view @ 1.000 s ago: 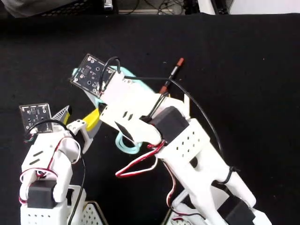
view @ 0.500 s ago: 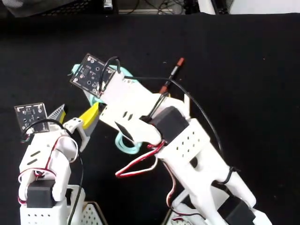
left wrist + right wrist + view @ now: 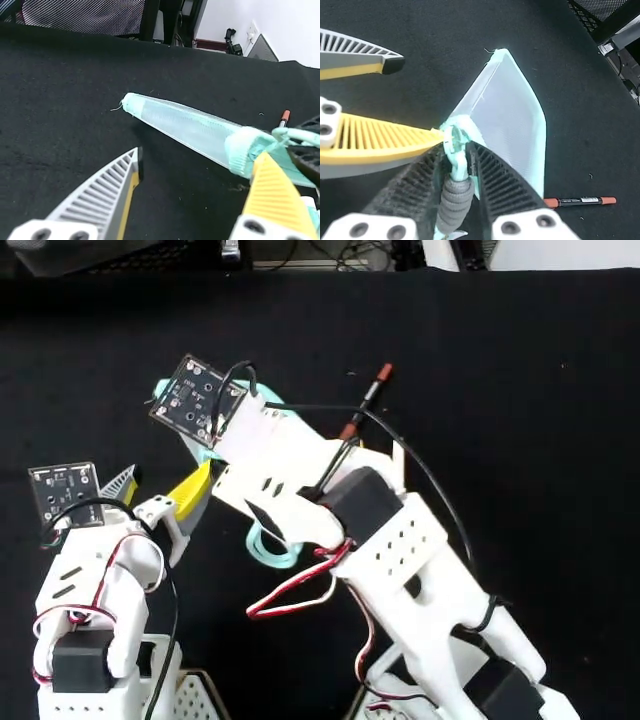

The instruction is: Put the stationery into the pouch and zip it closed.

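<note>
The teal mesh pouch point(image 3: 512, 110) hangs above the black table, mostly under my right arm in the high view, with one corner point(image 3: 163, 392) poking out. My right gripper point(image 3: 455, 145) is shut on the teal zipper pull loop at the pouch's end. My left gripper point(image 3: 200, 152) stands open around that same end of the pouch point(image 3: 185, 127); its yellow finger point(image 3: 380, 145) touches the bunched teal fabric and its grey finger point(image 3: 122, 480) stays off to the side. A red-capped pen point(image 3: 368, 398) lies on the table beyond the pouch, also seen from both wrists point(image 3: 580, 201) point(image 3: 284, 118).
A teal cord loop point(image 3: 270, 550) hangs out beneath the right arm. Red and white cables point(image 3: 300, 590) trail from that arm. Black cloth covers the table point(image 3: 520, 390), with open room at right. Chair legs and cables stand past the far edge.
My left arm has shifted slightly to the left, its fingers staying spread. The right arm and the pouch have kept still.
</note>
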Available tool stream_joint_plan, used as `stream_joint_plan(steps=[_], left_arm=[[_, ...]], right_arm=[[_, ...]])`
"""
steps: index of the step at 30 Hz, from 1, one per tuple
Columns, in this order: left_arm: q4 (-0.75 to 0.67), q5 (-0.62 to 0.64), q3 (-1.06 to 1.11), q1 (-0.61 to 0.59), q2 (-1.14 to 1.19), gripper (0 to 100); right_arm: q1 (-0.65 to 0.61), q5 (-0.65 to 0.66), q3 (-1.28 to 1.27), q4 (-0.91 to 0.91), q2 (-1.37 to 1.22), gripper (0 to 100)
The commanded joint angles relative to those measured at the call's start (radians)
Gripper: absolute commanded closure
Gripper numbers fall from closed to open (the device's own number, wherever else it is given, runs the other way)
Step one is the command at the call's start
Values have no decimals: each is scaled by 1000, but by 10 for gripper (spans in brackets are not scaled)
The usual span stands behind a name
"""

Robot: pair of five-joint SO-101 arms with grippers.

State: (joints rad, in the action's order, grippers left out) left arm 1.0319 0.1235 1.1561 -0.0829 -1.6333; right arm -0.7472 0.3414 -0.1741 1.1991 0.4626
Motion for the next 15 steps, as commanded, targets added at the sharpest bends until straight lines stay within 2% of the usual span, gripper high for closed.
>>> stream_joint_plan(steps=[1,5,15], left_arm=[[-55,-17,-22,-10,5,646],[-117,-17,36,-12,6,646],[-112,-20,45,-12,15,648]], right_arm=[[-34,8,53,-20,4,985],[-49,9,53,-8,4,985],[-48,9,53,-8,4,985]])
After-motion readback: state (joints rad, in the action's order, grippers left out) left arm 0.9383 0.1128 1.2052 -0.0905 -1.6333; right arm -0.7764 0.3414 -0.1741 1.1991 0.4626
